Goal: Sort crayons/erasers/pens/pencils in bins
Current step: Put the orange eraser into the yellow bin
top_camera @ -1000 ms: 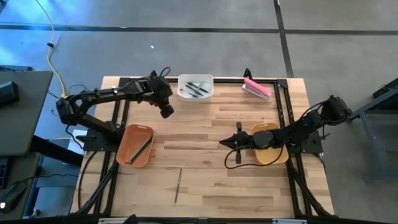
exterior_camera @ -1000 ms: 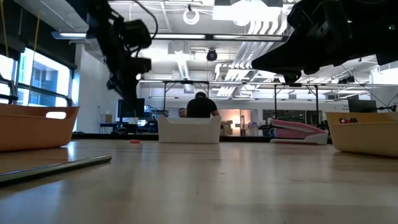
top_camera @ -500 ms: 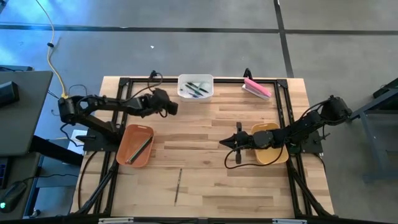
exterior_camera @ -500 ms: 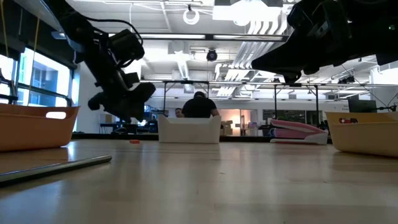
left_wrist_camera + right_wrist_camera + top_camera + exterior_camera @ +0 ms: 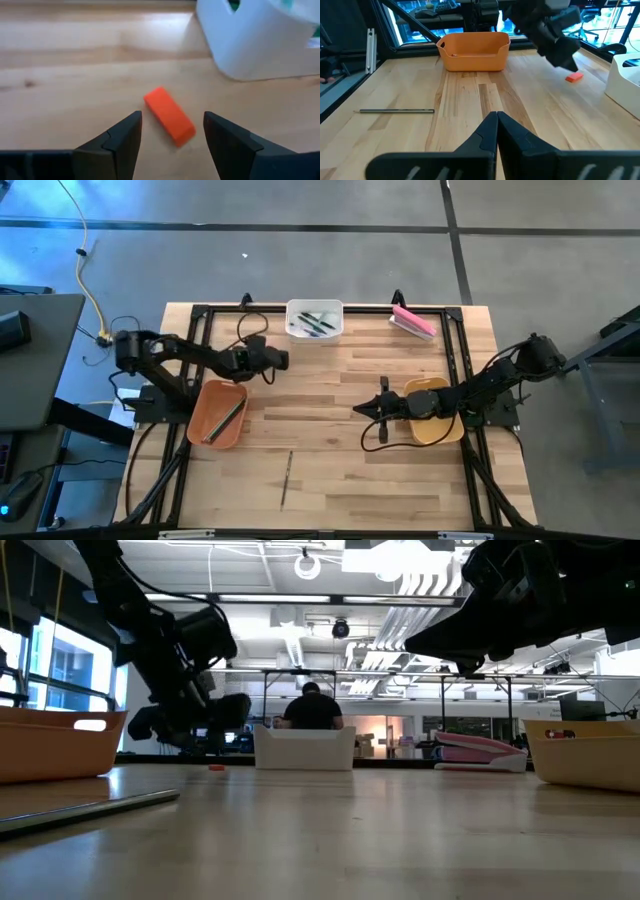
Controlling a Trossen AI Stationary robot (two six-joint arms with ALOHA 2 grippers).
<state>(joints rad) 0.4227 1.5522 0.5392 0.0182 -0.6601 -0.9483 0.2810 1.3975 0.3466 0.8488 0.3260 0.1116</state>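
Observation:
A short orange-red eraser [image 5: 167,114] lies flat on the table beside the white bin [image 5: 255,45], which holds pens [image 5: 315,322]. My left gripper [image 5: 172,122] hangs low over the eraser, open, a finger on either side of it and clear of it; in the high view my left gripper [image 5: 283,360] shows left of the white bin. My right gripper [image 5: 358,410] waits shut mid-table, next to the mustard bin [image 5: 432,412]. The orange-brown bin [image 5: 218,413] holds a pencil. Another pencil [image 5: 286,477] lies on the table near the front.
A pink stapler [image 5: 413,322] lies at the far right of the table. In the low view a person [image 5: 312,710] sits behind the white bin, beyond the table. Bare wood lies between the bins mid-table.
My left gripper has come down from high beside the white bin to just above the table at the eraser, rolling its wrist as it sank. In the low view its fingers stand apart now where they were together. My right arm kept still.

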